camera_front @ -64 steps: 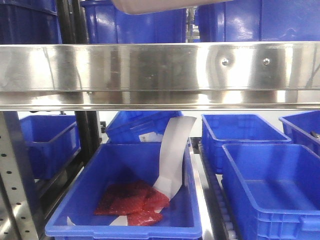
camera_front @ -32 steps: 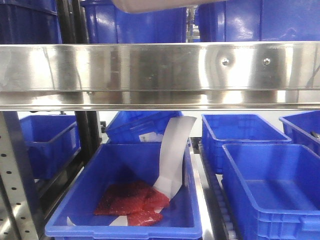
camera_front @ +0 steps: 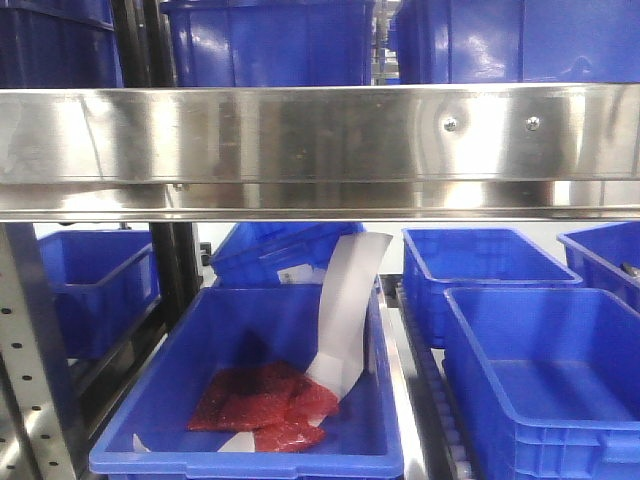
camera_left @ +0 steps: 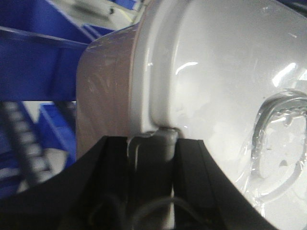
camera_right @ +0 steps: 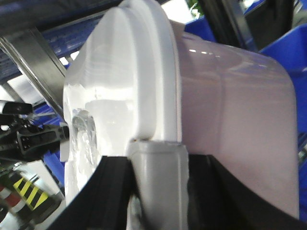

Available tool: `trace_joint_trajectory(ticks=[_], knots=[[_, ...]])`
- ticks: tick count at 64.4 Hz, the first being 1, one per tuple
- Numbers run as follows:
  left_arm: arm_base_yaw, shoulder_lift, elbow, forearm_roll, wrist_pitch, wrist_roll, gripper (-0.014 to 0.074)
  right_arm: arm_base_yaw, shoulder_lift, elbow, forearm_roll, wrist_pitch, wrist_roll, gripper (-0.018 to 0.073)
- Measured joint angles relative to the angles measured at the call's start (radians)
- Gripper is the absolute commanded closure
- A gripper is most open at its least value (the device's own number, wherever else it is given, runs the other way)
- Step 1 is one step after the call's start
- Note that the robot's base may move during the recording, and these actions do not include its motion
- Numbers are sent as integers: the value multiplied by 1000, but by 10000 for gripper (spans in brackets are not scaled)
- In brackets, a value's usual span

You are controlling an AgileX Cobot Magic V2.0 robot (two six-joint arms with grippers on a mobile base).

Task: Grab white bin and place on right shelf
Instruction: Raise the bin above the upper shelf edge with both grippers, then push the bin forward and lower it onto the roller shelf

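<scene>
The white bin (camera_left: 206,86) fills the left wrist view, its flat white lid to the right and its pinkish wall to the left. My left gripper (camera_left: 153,139) is shut on the rim at the bin's end. In the right wrist view the white bin (camera_right: 230,120) shows its lid edge and pale wall, and my right gripper (camera_right: 156,146) is shut on the rim there. The right shelf (camera_front: 300,140) crosses the front view as a shiny steel rail with two bolts. The bin and both grippers are out of the front view.
Blue bins (camera_front: 270,40) stand on the shelf above the rail. Below it, a blue bin (camera_front: 180,380) holds red bags (camera_front: 262,405) and a white paper strip (camera_front: 345,310). More blue bins (camera_front: 540,370) sit at the right. A perforated grey upright (camera_front: 30,350) stands at the left.
The pale underside of the white bin, seen at the top edge of the front view earlier, has risen out of that view. Nothing else has moved.
</scene>
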Motion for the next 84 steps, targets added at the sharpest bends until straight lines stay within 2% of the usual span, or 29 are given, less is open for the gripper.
trace_joint_trajectory(ticks=[13,32,37,41,45,51,56,63,75,84], knots=[[29,51,-2,63,-27,0,722,63,132,-16,-6,-42,2,501],[29,141,-2,101,-30,2,719,67,247,-18,-6,-46,7,501],[29,141,-2,120,-30,2,685,70,254,-18,-8,-44,7,491],[29,141,-4,129,-30,0,629,70,254,-18,-8,-41,7,434],[26,141,-4,137,-31,0,559,71,254,-18,-12,-39,7,334],[14,141,-4,171,-35,0,397,71,254,-18,-14,-33,5,83],[-3,141,-4,189,-20,11,279,77,254,-20,-29,-32,0,-86],[-28,141,-4,201,-7,23,197,84,254,-20,-57,-34,-4,-76],[-37,133,-13,206,-7,30,193,84,248,-20,-87,-16,-4,-76],[-44,104,-13,279,15,15,194,80,244,-20,-120,18,-4,-76]])
